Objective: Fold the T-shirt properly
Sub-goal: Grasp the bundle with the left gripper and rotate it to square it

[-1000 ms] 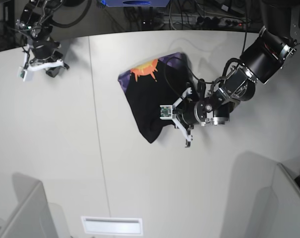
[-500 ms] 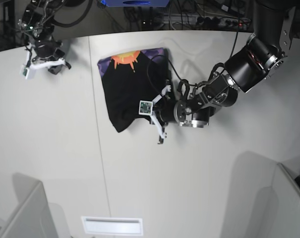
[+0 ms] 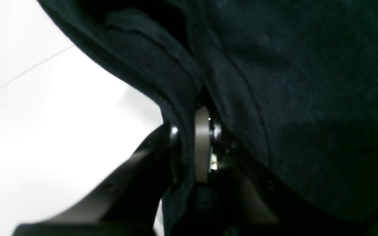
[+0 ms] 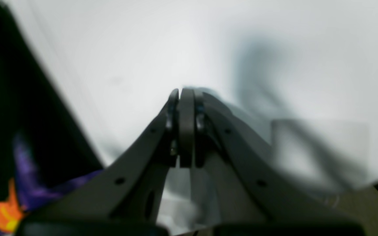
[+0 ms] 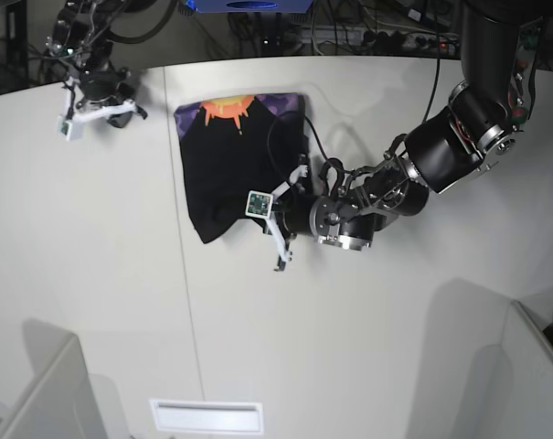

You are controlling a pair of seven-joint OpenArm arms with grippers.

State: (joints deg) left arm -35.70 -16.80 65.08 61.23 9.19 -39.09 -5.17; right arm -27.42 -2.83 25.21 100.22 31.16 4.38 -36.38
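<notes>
T-shirt (image 5: 230, 160) folded on table (image 5: 367, 347), print at far edge. Left gripper (image 5: 278, 224) clamped on its near-right hem; cloth spreads left. Right gripper (image 5: 98, 105) closed, empty, far left.

Left claw (image 5: 278, 218) pinched; right claw (image 4: 185, 127) closed.

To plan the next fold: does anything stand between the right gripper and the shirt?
Nothing visible. The right gripper, shut and empty, hangs over bare table beside the shirt. The left gripper is shut on the shirt's near edge.
</notes>
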